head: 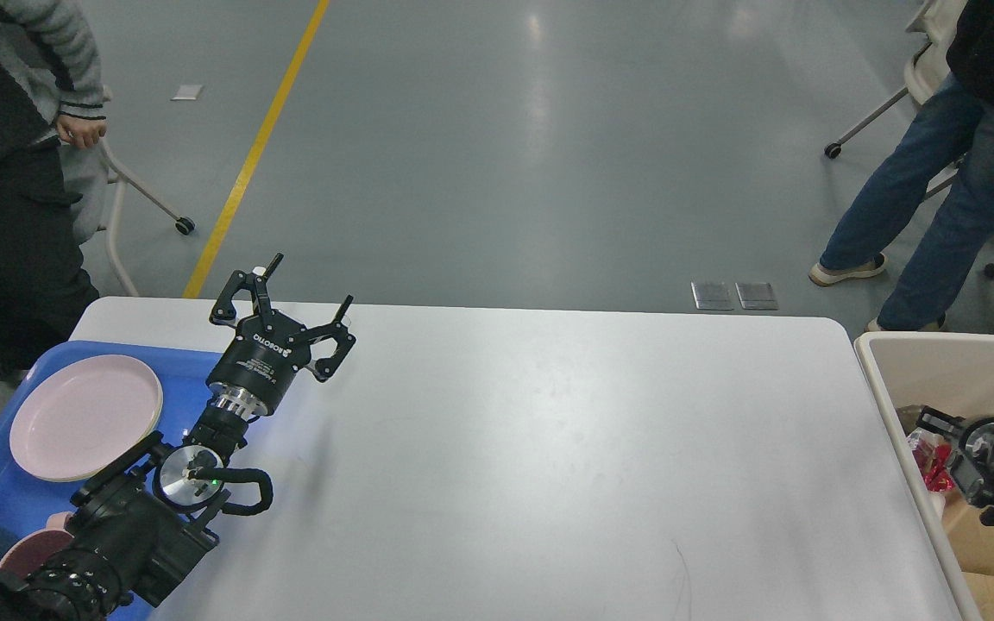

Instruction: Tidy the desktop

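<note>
A tray [5, 492] holding a plate [85, 416] lies on the bench [549, 448] at its left end, and a bin [937, 362] stands just beside its right end.

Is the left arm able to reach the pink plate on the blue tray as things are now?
Probably yes. The left gripper is open and holds nothing, and it hangs just right of the pink plate, which lies bare on the blue tray. Nothing stands between them.
</note>
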